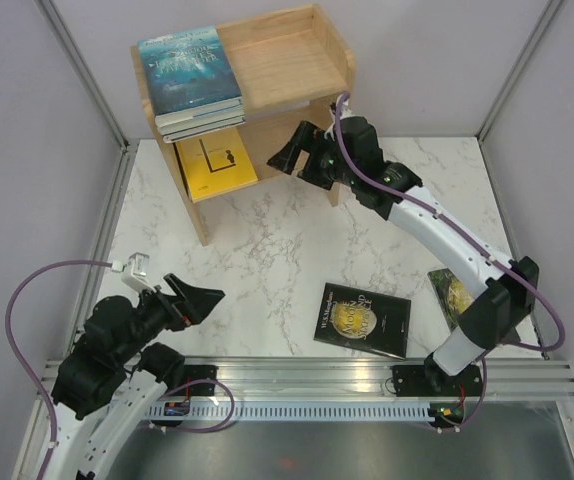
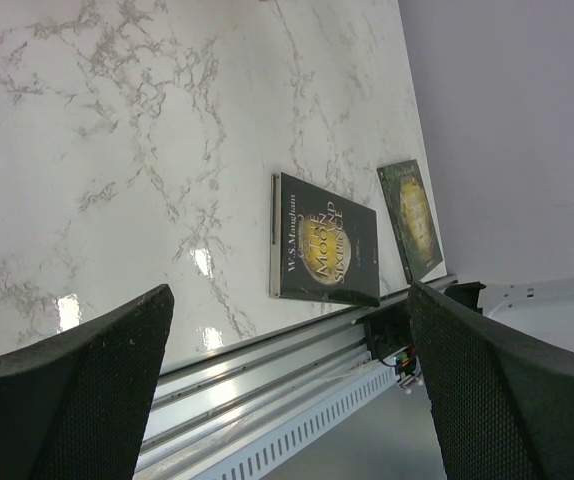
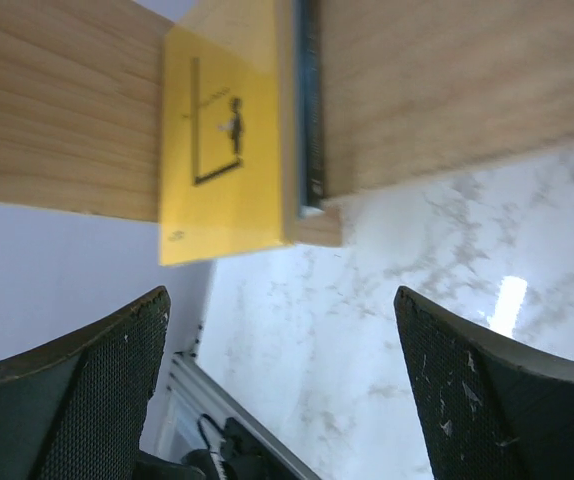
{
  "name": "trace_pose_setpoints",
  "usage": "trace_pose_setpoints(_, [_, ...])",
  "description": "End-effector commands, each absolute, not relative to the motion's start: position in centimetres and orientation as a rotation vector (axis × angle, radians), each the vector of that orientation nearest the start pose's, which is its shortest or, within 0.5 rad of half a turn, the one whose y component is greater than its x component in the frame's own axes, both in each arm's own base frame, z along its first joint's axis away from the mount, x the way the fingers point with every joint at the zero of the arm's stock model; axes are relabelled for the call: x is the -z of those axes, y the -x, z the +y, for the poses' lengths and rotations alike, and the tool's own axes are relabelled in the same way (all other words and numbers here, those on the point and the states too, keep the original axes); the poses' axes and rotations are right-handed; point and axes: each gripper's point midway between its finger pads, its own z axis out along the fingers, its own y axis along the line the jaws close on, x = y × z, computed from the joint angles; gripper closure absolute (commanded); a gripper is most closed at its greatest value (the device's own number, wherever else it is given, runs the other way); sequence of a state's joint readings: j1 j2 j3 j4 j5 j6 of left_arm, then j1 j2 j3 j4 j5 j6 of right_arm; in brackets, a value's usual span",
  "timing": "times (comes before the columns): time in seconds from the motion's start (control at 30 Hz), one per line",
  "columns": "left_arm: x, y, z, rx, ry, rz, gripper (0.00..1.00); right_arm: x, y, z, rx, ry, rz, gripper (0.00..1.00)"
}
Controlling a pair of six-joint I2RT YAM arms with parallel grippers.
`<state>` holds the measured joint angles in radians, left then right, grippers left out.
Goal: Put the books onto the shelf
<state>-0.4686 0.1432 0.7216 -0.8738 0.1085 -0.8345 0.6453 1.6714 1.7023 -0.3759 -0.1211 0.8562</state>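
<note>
Most of the books sit on the small light-wood two-tier shelf (image 1: 287, 60) at the upper centre: a teal-topped stack (image 1: 192, 75) above and a yellow paperback (image 1: 217, 165) below. The right gripper (image 1: 289, 152) hovers beside the yellow paperback, fingers spread and empty. The left gripper (image 2: 289, 300), lower left, is also wide and empty.

A black paperback with a gold moon (image 1: 363, 320) and a green-gold paperback (image 1: 450, 292) lie on the white marble table (image 1: 267, 250). The next move is probably to fetch one of them.
</note>
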Motion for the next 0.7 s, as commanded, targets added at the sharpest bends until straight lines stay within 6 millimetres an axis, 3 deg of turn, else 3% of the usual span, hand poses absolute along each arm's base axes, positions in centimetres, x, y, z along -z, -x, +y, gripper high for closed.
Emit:
trace_pose_setpoints(0.0, [-22.4,-12.6,-12.5,0.974,0.254,2.024,0.00,-31.2,-36.1,30.4,-0.907,-0.145,2.091,0.05])
trace_pose_setpoints(0.03, [-21.5,-12.7,-13.3,0.998,0.238,2.069,0.00,-32.0,-34.6,28.4,-0.865,-0.149,2.069,0.04])
trace_pose_setpoints(0.07, [-21.1,-12.7,-13.8,1.029,0.240,2.088,0.00,-31.0,-33.8,27.1,-0.819,-0.169,2.080,0.04])
trace_pose_setpoints(0.1, [-21.3,-12.7,-14.8,1.089,0.206,2.080,0.00,-27.0,-32.8,24.9,-0.710,-0.216,2.160,0.04])
trace_pose_setpoints(0.13, [-19.6,-12.9,-15.5,1.106,0.208,2.131,0.00,-27.2,-31.4,23.5,-0.701,-0.229,2.148,0.04])
trace_pose_setpoints(0.17, [-19.2,-13.1,-16.0,1.137,0.210,2.138,0.00,-25.8,-30.7,22.3,-0.657,-0.244,2.176,0.04])
trace_pose_setpoints(0.2, [-18.7,-13.2,-16.5,1.159,0.211,2.149,0.00,-22.1,-29.1,20.6,-0.564,-0.258,2.274,0.03])
trace_pose_setpoints(0.27, [-17.6,-13.7,-17.8,1.231,0.192,2.160,0.00,-19.9,-28.0,17.9,-0.450,-0.279,2.307,0.03])
trace_pose_setpoints(0.3, [-17.2,-13.8,-18.2,1.253,0.190,2.166,0.00,-17.2,-26.8,16.4,-0.373,-0.290,2.375,0.03])
trace_pose_setpoints(0.33, [-16.1,-13.5,-18.7,1.289,0.192,2.197,0.00,-16.3,-26.3,15.8,-0.366,-0.298,2.399,0.03])
trace_pose_setpoints(0.4, [-15.6,-13.7,-19.7,1.333,0.162,2.202,0.00,-14.1,-25.8,14.3,-0.327,-0.323,2.443,0.03])
trace_pose_setpoints(0.47, [-14.3,-13.2,-20.9,1.360,0.130,2.252,0.00,-13.2,-25.7,13.5,-0.311,-0.336,2.463,0.03])
trace_pose_setpoints(0.67, [-11.6,-11.9,-24.2,1.303,0.083,2.383,0.00,-9.1,-26.1,12.9,-0.295,-0.356,2.548,0.03])
